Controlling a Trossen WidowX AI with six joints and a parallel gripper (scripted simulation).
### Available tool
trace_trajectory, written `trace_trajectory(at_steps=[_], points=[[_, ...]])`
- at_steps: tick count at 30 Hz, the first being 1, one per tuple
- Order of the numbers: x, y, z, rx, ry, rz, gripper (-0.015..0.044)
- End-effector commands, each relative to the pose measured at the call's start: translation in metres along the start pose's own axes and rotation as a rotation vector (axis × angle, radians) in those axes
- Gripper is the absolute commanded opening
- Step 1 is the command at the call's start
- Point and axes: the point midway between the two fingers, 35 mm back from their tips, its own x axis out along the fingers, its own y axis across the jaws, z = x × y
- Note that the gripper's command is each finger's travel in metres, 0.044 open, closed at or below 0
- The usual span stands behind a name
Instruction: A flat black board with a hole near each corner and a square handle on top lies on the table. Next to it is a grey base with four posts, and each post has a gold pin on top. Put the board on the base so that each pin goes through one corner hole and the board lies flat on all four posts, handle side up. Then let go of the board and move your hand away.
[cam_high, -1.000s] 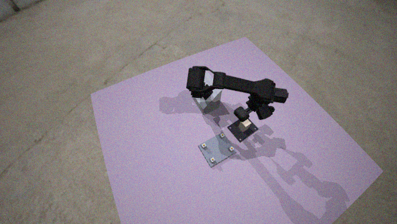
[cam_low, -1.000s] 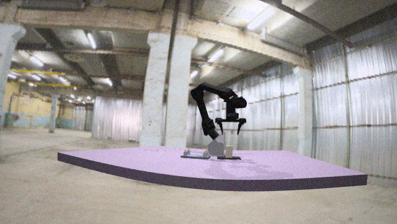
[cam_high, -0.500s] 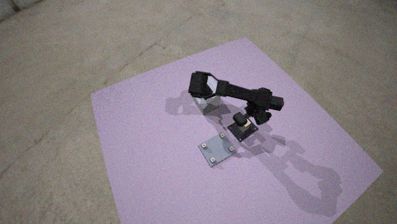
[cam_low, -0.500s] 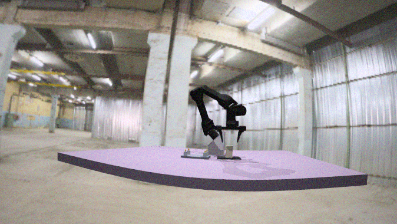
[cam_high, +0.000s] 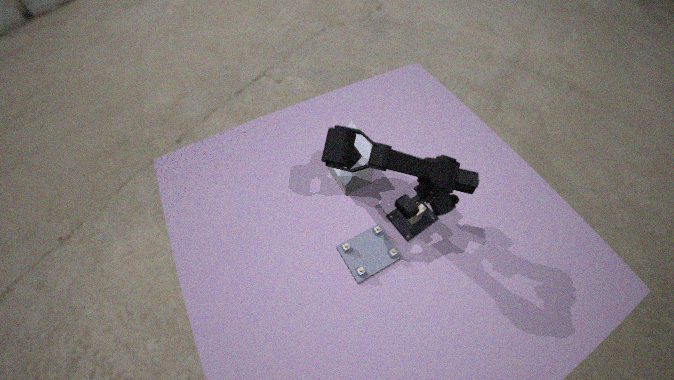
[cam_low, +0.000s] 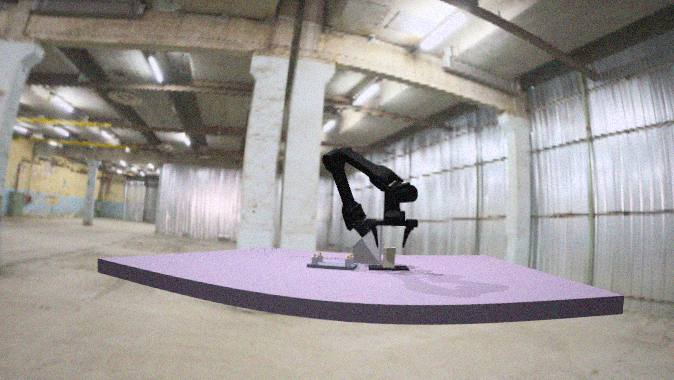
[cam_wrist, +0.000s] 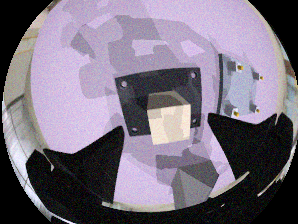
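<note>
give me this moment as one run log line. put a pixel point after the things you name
gripper (cam_low: 390, 246) (cam_wrist: 168, 124): open, above handle | black board (cam_high: 408, 233) (cam_low: 375, 268) (cam_wrist: 160, 78): on table, beside base | grey base (cam_high: 369, 252) (cam_low: 331, 265) (cam_wrist: 240, 90): four pins uncovered | board not yet placed

Board and base, from the wrist.
Black board, flat, holes at corners; pale square handle upright on it. Grey base just beside, nearer the purple surface's right edge. Gripper open above.

The board, apparently flat on the table, lies just beside the base, handle on top.
</note>
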Motion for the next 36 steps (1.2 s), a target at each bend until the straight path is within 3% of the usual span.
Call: trace_trajectory(at_steps=[1,28,36], points=[[0.009,-0.001,-0.002,-0.008,0.006,-0.011,0.044],[0.049,-0.003,-0.004,-0.007,0.006,-0.015,0.044],[0.049,-0.003,-0.004,-0.007,0.006,-0.015,0.023]])
